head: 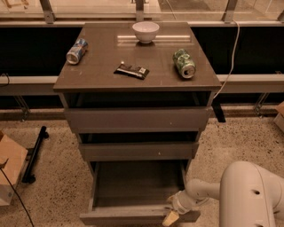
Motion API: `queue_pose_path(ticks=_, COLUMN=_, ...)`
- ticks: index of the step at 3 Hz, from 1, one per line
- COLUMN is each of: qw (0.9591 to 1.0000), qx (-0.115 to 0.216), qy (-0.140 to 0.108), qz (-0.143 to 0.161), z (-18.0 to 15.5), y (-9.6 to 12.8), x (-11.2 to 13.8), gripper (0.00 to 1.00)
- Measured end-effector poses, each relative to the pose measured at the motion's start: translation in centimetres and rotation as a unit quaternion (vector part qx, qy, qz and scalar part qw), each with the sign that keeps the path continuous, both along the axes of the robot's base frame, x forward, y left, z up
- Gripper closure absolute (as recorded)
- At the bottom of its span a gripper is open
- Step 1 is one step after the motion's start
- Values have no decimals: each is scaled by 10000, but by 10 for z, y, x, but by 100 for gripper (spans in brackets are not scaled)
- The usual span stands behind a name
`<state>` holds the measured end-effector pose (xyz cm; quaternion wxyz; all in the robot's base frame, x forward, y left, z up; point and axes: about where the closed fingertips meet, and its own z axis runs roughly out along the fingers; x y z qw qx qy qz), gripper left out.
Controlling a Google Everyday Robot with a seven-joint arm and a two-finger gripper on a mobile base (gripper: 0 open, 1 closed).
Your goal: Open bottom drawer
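speckled terrazzo floor point(248, 142), dim warm light. brown cabinet point(137, 119) stands before a dark wall panel point(26, 53) with a pale ledge point(26, 82). window posts point(46, 9) above. cardboard box point(9, 170) at left edge. white cable point(228, 62) hangs at right.

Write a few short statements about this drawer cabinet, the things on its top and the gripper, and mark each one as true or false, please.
1. The bottom drawer is pulled out. True.
2. The gripper hangs above the cabinet top. False: it is low, at the right end of the bottom drawer's front.
3. The white bowl stands near the back edge of the top. True.
4. The green can stands upright. False: it lies on its side.
5. The snack bar lies inside the bowl. False: it lies flat on the top, in front of the bowl.
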<state>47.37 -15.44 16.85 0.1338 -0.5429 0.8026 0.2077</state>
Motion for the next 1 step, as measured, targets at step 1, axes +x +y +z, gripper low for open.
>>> queue_pose_path(ticks=1, qw=10000, qx=5, qy=10, qz=5, z=-1, y=1, x=-1, gripper=0)
